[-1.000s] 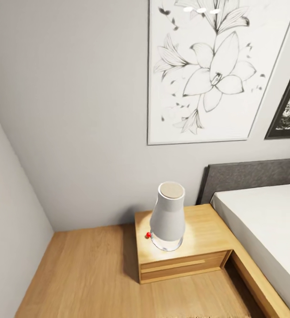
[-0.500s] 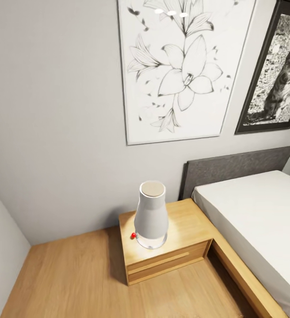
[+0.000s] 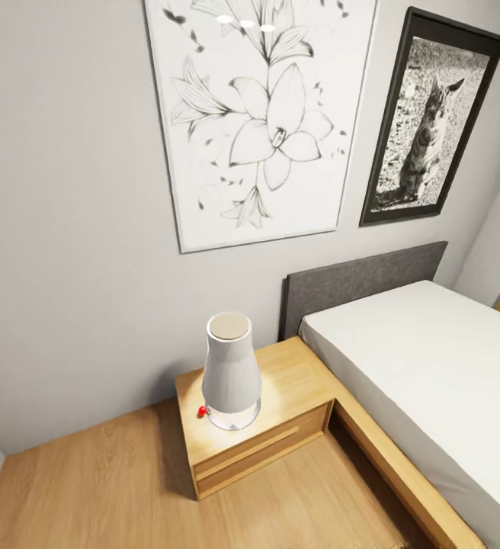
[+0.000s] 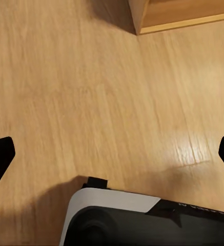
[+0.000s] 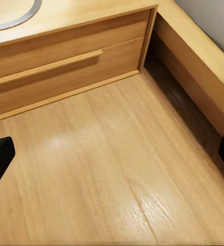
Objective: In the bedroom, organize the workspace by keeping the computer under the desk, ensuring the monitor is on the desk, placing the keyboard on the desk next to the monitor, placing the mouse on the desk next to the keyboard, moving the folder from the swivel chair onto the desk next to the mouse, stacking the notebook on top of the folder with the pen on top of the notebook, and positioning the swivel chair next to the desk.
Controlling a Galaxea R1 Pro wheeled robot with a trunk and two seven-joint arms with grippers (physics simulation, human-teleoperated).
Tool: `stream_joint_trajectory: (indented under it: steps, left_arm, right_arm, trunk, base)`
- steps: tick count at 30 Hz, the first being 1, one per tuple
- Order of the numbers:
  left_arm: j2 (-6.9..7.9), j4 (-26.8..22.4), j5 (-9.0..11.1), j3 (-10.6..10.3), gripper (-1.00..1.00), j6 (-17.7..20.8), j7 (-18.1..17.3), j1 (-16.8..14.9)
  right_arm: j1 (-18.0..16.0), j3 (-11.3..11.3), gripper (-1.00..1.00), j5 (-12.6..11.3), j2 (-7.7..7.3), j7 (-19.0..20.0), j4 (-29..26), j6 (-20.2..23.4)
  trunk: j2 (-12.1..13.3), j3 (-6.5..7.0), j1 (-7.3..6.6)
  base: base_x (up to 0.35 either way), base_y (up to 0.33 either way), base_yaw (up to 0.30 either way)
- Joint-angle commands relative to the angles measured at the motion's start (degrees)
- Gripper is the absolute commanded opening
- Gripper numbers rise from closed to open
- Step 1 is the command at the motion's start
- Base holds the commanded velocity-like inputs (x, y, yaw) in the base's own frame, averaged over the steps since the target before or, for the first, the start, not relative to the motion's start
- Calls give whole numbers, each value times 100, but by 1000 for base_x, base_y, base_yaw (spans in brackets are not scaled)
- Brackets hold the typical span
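- Desk, computer, chair etc. not in sight; robot seems in transit, head cam facing bed corner.
- White vase-shaped lamp [image 3: 231, 374] on light-wood nightstand [image 3: 296, 381], grey-headboard bed [image 3: 418, 366] at 3 o'clock.
- Left fingers [image 4: 112, 154] & right fingers [image 5: 112, 154]: spread wide, empty, over wood floor [image 4: 91, 102], prob. travel pose.

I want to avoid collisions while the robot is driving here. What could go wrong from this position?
The nightstand and the bed frame lie close ahead; driving forward could hit them. A bump might topple the tall white lamp standing on the nightstand. Both grippers hang open low over the wood floor, near the nightstand's drawer.
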Motion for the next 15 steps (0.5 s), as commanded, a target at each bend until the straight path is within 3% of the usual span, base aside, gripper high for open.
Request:
stream_joint_trajectory:
  steps: [1, 8, 15]
  left_arm:
    - [3, -11, 8, 16, 100, -16, 8, -2]
    - [-23, -130, 193, 17, 100, -14, -20, -2]
    - [-27, -137, 220, 10, 100, -22, -59, -2]
  right_arm:
    - [-6, -15, 100, 37, 3, -19, 13, -19]
    - [-12, -15, 100, 40, 3, -19, 20, -20]
    - [-11, -15, 100, 41, 3, -19, 21, -16]
  trunk:
    - [-5, -7, 1]
    - [-5, -7, 1]
    - [-5, -7, 1]
  base:
    - [0, 0, -300]
    - [0, 0, -300]
    - [0, 0, -300]
